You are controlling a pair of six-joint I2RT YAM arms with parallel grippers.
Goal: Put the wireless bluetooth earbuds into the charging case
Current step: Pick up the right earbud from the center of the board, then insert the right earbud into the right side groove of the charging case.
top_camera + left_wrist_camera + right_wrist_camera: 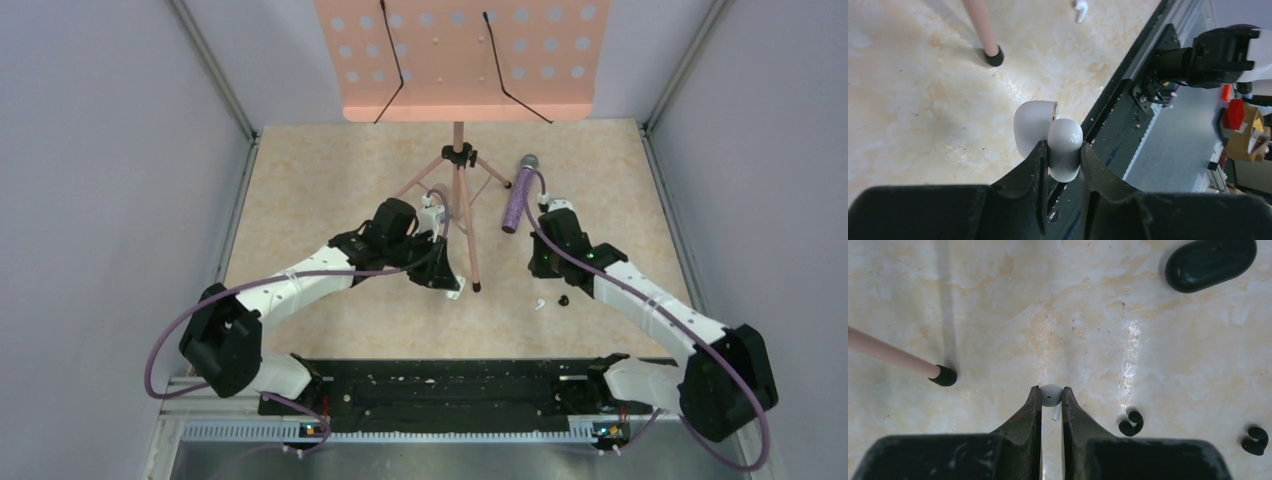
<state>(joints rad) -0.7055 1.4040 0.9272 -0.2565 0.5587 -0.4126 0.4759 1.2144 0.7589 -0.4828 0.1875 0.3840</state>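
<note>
My left gripper (1064, 145) is shut on a glossy white charging case (1065, 155). Its lid (1033, 125) is swung open to the left. In the top view this gripper (450, 285) is beside the stand's front leg. My right gripper (1050, 392) is shut on a small white earbud (1051, 395), whose stem points back between the fingers, above the table. A second white earbud (538, 303) lies loose on the table, also in the left wrist view (1081, 10). A black oval pebble-shaped case (1210, 262) lies shut on the table, ahead and right of my right gripper.
A pink music stand (460, 60) stands mid-table, one leg foot (476, 288) between my grippers. A glittery purple microphone (518, 195) lies beyond my right arm. Two black ear hooks (1130, 423) lie right of the right fingers. A black rail (440, 385) runs along the near edge.
</note>
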